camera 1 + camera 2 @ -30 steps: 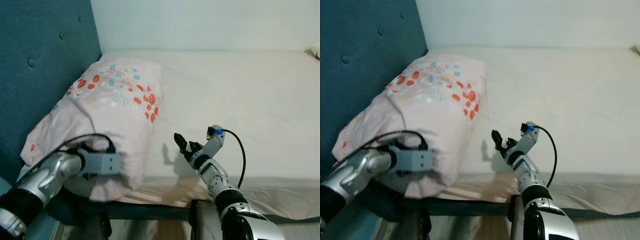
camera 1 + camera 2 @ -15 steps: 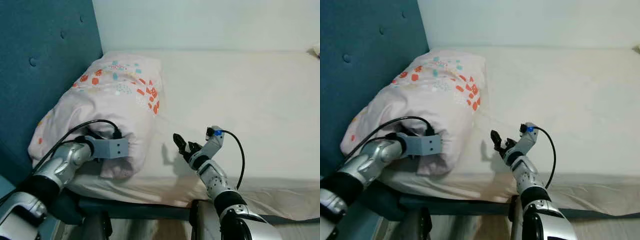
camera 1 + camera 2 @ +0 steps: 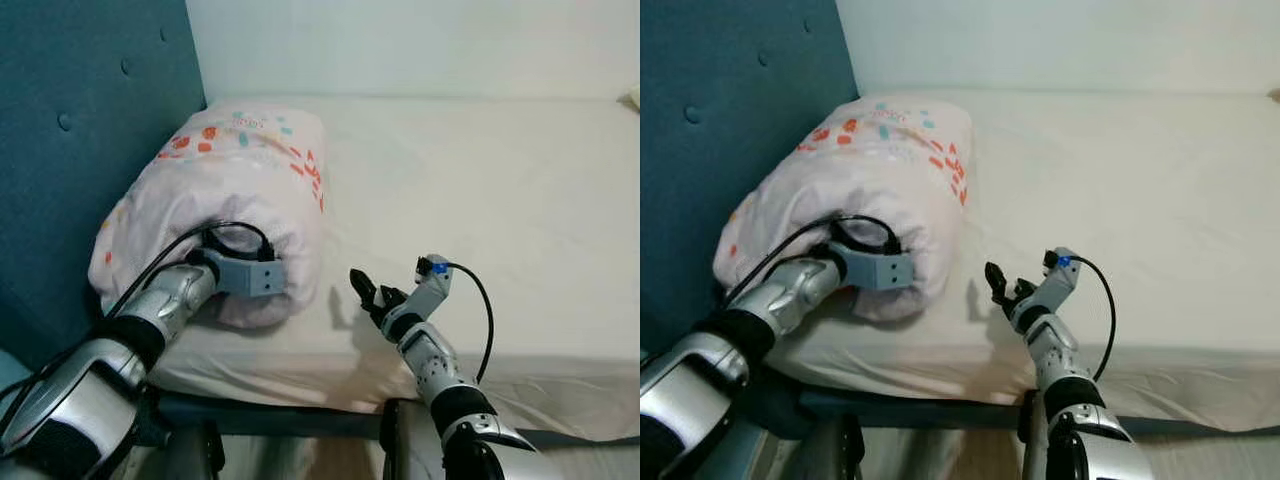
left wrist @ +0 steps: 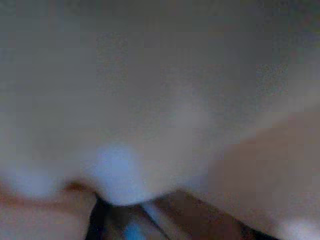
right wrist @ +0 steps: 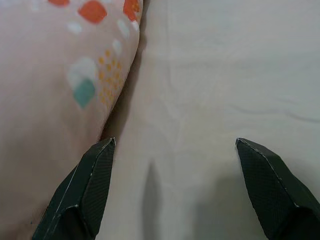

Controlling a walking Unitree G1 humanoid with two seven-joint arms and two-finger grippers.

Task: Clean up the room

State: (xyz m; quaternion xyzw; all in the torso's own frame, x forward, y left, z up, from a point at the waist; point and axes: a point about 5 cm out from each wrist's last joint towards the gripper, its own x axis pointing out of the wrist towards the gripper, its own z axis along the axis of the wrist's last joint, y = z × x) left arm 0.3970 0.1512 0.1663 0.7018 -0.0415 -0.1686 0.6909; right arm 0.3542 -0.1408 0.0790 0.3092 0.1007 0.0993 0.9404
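- While the right hand (image 3: 368, 297) hovers low over the near edge of the bed (image 3: 520, 200), its two black fingers (image 5: 95, 185) are spread wide with nothing between them, pointing toward the pillow's inner side.
- Beside it, to the robot's left, the left hand (image 3: 268, 280) is pressed into the near end of the flowered pillow (image 3: 240, 190); its fingers are buried in the fabric, so I cannot tell whether they are open or closed.
- From that hand, the pillow runs away with its long axis lying near to far, along the teal headboard (image 3: 90, 130) on its left and on toward the pale wall (image 3: 400, 45).
- Judging by this, the left arm is the nearer one, already touching the pillow, while the right hand stands just beside its right flank, apart from it.
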